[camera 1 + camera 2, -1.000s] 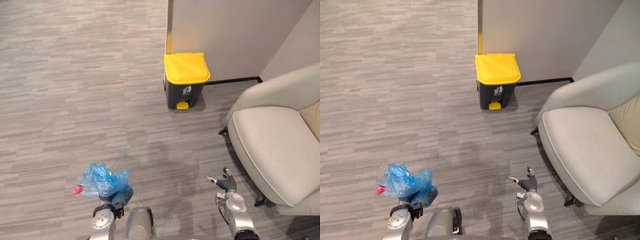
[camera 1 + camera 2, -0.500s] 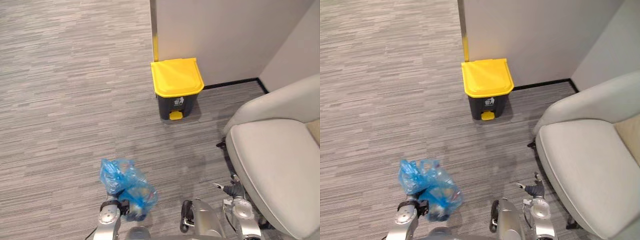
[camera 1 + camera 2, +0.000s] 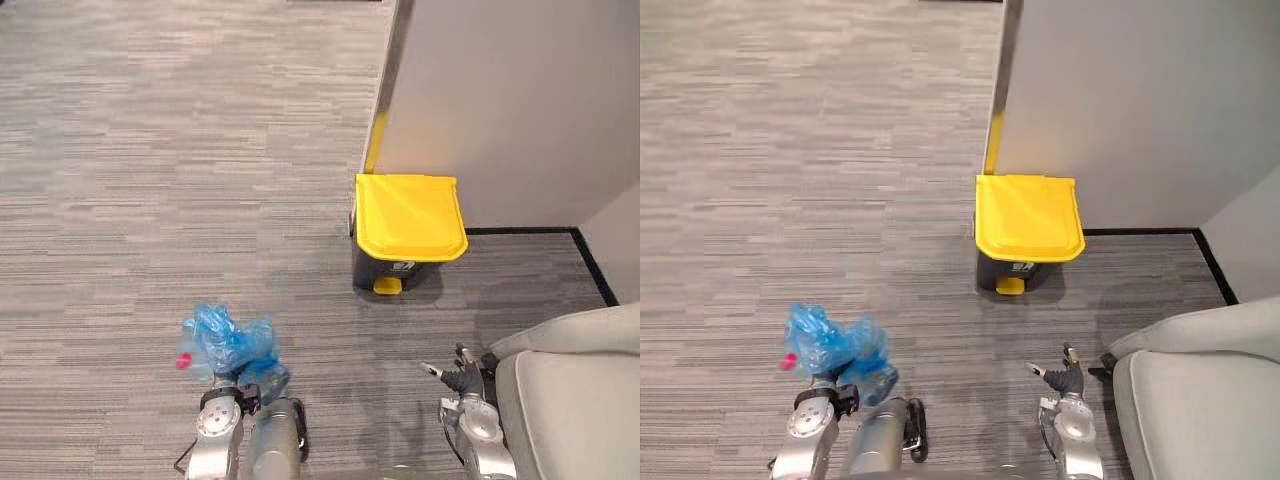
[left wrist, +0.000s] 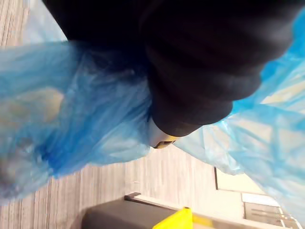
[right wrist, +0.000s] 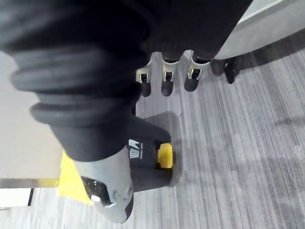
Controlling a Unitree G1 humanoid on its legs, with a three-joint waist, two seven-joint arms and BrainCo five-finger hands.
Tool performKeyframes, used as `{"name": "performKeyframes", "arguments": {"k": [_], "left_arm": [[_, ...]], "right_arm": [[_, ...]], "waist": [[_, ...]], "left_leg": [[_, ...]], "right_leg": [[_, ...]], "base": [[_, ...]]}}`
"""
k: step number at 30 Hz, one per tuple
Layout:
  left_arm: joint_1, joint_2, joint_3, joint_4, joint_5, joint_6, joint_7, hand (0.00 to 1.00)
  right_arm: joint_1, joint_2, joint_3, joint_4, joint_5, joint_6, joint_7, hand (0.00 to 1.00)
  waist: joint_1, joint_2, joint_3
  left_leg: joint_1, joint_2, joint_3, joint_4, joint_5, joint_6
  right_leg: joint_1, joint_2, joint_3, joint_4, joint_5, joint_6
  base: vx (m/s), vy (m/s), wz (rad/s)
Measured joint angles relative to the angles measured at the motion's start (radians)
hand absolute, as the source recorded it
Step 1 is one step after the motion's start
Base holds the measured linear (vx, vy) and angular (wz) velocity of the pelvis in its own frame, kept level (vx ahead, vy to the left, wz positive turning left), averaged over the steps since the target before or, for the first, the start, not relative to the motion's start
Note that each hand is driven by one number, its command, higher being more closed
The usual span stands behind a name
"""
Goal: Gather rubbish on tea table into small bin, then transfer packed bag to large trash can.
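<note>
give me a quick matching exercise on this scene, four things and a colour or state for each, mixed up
Things:
1 bag
2 trash can lid
3 armchair
4 right hand

Colour or state:
a yellow, shut
b open, holding nothing
c blue
d pale, beside the right hand

Pairs: 1-c, 2-a, 3-d, 4-b

— What colour are the arms?
— Silver-grey; the left arm (image 3: 215, 432) has a round metal disc at its wrist.
— And the right hand (image 3: 462, 380)?
— Black ribbed cover (image 5: 81, 95), silver fingers (image 5: 165, 80) with dark tips, pale grey thumb (image 5: 112, 191)
</note>
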Motion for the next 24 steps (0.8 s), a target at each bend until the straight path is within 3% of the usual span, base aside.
{"name": "performKeyframes", "arguments": {"k": [3,4,5,6,7,9,12,13,14,16,19,20,22,24], "left_arm": [[0.034,0.013,-0.006,-0.008,0.0,0.0,0.0,1.0],[0.045,0.026,-0.022,-0.007,0.0,0.001,0.0,1.0],[0.051,0.04,-0.04,-0.007,0.0,0.002,0.0,1.0],[0.052,0.046,-0.05,-0.007,0.0,0.002,0.0,1.0],[0.051,0.053,-0.052,-0.007,0.0,0.003,0.001,1.0],[0.049,0.058,-0.052,-0.006,0.0,0.003,0.002,1.0],[0.044,0.055,-0.051,0.01,-0.001,0.002,0.002,1.0],[0.037,0.062,-0.044,0.037,-0.001,0.001,0.002,1.0],[0.015,0.055,-0.039,0.098,-0.001,0.005,0.002,1.0],[0.007,0.023,-0.037,0.121,-0.001,0.012,0.001,1.0],[-0.014,-0.006,-0.039,0.121,-0.001,0.011,0.0,1.0],[-0.017,-0.009,-0.038,0.11,-0.001,0.011,-0.001,1.0],[-0.021,-0.012,-0.038,0.105,-0.001,0.01,-0.003,1.0],[-0.021,-0.015,-0.039,0.101,-0.001,0.01,-0.005,1.0]], "right_arm": [[-0.007,0.001,0.003,0.001,-0.003,-0.001,0.0,0.0],[-0.004,0.004,0.005,0.002,-0.009,0.0,0.0,0.0],[0.002,0.007,0.005,0.003,-0.016,0.001,0.0,0.0],[0.012,0.01,0.005,0.003,-0.018,0.001,0.0,0.0],[0.024,0.017,0.007,0.007,-0.019,0.003,0.001,0.0],[0.029,0.022,0.008,0.02,-0.019,0.005,0.002,0.0],[0.026,0.024,0.009,0.023,-0.02,0.009,0.002,0.0],[0.024,0.024,0.009,0.031,-0.019,0.007,0.002,0.0],[0.02,0.012,0.008,0.075,-0.019,0.003,0.0,0.0],[-0.005,-0.015,0.004,0.12,-0.018,0.008,0.0,0.0],[-0.003,-0.021,-0.005,0.113,-0.016,0.008,0.0,0.0],[0.008,-0.017,-0.002,0.106,-0.014,0.008,-0.001,0.0],[0.026,-0.013,0.01,0.097,-0.01,0.005,0.0,0.0],[0.023,-0.002,0.009,0.093,-0.006,0.002,-0.001,0.0]], "waist": [[0.002,0.0,0.003],[0.001,-0.008,0.003],[-0.003,-0.01,0.003],[-0.011,-0.01,0.003],[-0.026,-0.006,0.005],[-0.029,-0.006,0.006],[-0.056,-0.003,0.007],[-0.057,-0.022,-0.005],[-0.062,-0.017,-0.014],[-0.054,0.022,-0.023],[-0.059,0.038,-0.02],[-0.062,0.04,-0.019],[-0.061,0.042,-0.018],[-0.049,0.034,-0.011]], "left_leg": [[0.085,-0.006,0.032,-0.053,-0.045,-0.022],[0.135,-0.019,0.045,-0.092,-0.068,-0.03],[0.175,-0.028,0.051,-0.121,-0.084,-0.025],[0.198,-0.031,0.05,-0.136,-0.088,-0.022],[0.236,-0.033,0.049,-0.159,-0.096,-0.025],[0.296,-0.031,0.049,-0.199,-0.105,-0.039],[0.357,0.004,0.046,-0.22,-0.108,-0.087],[0.37,0.004,0.045,-0.215,-0.112,-0.112],[0.386,0.008,0.006,-0.206,-0.128,-0.14],[0.389,0.035,-0.042,-0.232,-0.108,-0.139],[0.411,0.043,-0.068,-0.253,-0.047,-0.14],[0.401,0.06,-0.092,-0.182,-0.028,-0.154],[0.34,0.086,-0.108,0.029,0.035,-0.145],[0.248,0.115,-0.116,0.199,0.02,-0.132]], "right_leg": [[-0.03,-0.016,0.053,0.121,0.034,0.026],[-0.108,-0.039,0.08,0.303,0.058,0.064],[-0.187,-0.061,0.09,0.469,0.122,0.085],[-0.223,-0.066,0.098,0.548,0.155,0.086],[-0.282,-0.067,0.102,0.65,0.097,0.056],[-0.371,-0.054,0.08,0.701,0.027,0.016],[-0.506,0.0,0.02,0.575,-0.022,-0.015],[-0.537,0.029,0.012,0.409,0.018,-0.025],[-0.509,0.052,0.01,0.31,0.12,-0.077],[-0.469,0.095,-0.004,0.253,0.122,-0.092],[-0.412,0.107,-0.039,0.222,0.104,-0.107],[-0.362,0.113,-0.059,0.186,0.101,-0.104],[-0.271,0.118,-0.074,0.119,0.098,-0.1],[-0.21,0.113,-0.07,0.067,0.098,-0.099]], "base": [[0.22,0.089,-0.4],[0.18,0.045,-0.42],[0.18,0.025,-0.31],[0.27,-0.052,-0.06],[0.25,-0.058,-0.03],[0.27,-0.086,-0.05],[0.36,-0.223,0.19],[0.41,-0.217,0.2],[0.42,-0.178,0.12],[0.34,-0.102,-0.09],[0.32,-0.122,0.22],[0.26,-0.087,0.38],[0.24,-0.032,0.23],[0.19,0.07,0.0]]}}
